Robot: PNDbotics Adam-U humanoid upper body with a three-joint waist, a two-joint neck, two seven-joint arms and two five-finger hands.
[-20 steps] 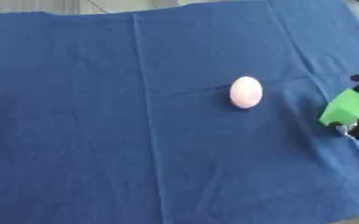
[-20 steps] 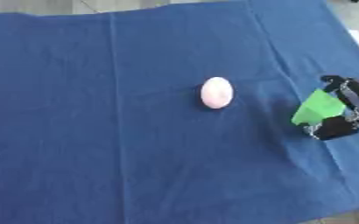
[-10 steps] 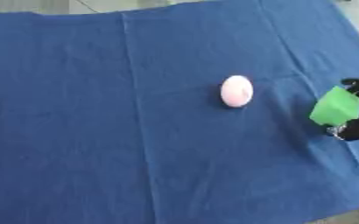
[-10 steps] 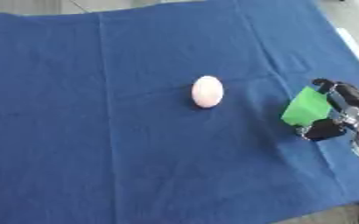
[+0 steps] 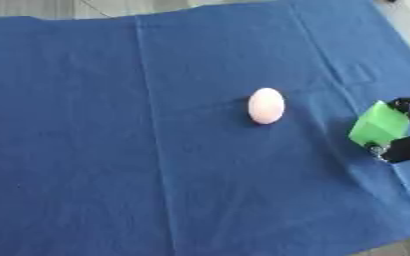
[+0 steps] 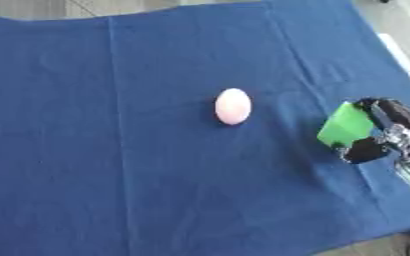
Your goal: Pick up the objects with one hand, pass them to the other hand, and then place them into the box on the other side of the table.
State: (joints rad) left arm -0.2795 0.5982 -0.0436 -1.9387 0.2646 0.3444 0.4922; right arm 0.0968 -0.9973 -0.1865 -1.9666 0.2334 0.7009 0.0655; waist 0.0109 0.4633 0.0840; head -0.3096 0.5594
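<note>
Fingers [image 6: 366,150] of the right hand [image 6: 385,131] curl in from the right edge of the view, low over the surface [image 6: 112,175], which is covered by a blue cloth. The hand comes in sideways, with its dark fingers wrapped around a green block [image 6: 344,125]: one dark fingertip shows just below the block's near corner, and another part of the hand hooks over its far corner. So the hand is closed on the block, which fills the grasp. Behind the fingers, silver parts of the wrist run toward the right edge.

The block sits on the inner side of the hand, toward the middle of the surface. Its flat green face is tilted, with the long axis running from near-left to far-right. Whether it touches the cloth or is lifted just off it cannot be told.

Farther in from the hand, well apart from the block and a little beyond it, a pale pink ball [image 6: 233,106] lies alone on the cloth. It is round, with no long axis.

The left hand does not show.
</note>
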